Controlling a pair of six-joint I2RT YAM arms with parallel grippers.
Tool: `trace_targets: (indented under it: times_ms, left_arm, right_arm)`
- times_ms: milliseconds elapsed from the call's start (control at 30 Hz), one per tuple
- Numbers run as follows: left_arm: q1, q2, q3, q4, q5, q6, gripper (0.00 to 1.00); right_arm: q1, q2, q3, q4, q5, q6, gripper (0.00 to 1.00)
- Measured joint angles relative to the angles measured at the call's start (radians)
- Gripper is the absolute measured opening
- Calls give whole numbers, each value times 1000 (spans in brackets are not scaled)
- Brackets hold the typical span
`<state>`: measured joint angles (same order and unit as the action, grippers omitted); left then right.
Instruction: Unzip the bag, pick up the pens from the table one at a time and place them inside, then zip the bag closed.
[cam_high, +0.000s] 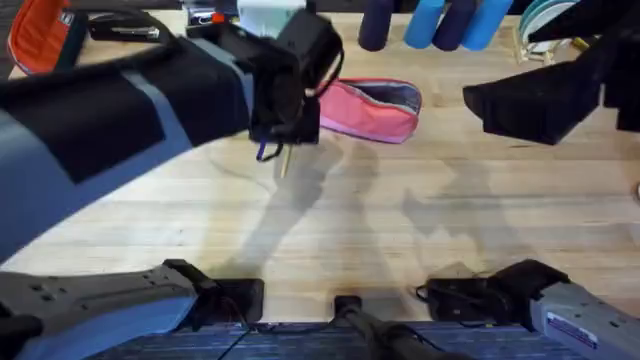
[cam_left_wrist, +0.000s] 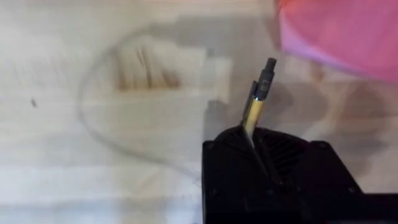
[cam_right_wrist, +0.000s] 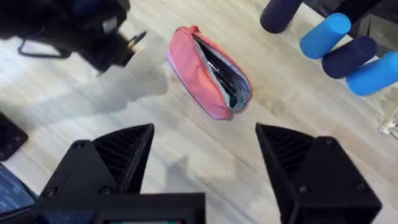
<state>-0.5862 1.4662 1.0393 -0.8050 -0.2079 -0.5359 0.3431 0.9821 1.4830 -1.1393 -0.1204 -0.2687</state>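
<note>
While the pink bag lies unzipped on the worktop at about one o'clock from centre in the overhead view, we hold the yellow-tan pen in the closed fingers of our left gripper, just beside the bag at its nine o'clock. Our right gripper hovers near the bag at its three o'clock, fingers spread wide and empty.

Unzipped bag beyond spread tool
</note>
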Motion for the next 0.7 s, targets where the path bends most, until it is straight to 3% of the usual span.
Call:
trace_targets:
  times_ms: [233,333,533,700]
  left_arm:
    - [30,0,50,251,-47,181,42]
    - [30,0,53,388,-28,275,41]
    - [30,0,54,583,145,496,42]
    - [30,0,54,643,332,720,42]
  right_arm:
    - [0,0,0,-10,0,0,997]
    - [0,0,0,-45,0,0,997]
    - [0,0,0,-117,0,0,997]
    - [0,0,0,-124,0,0,998]
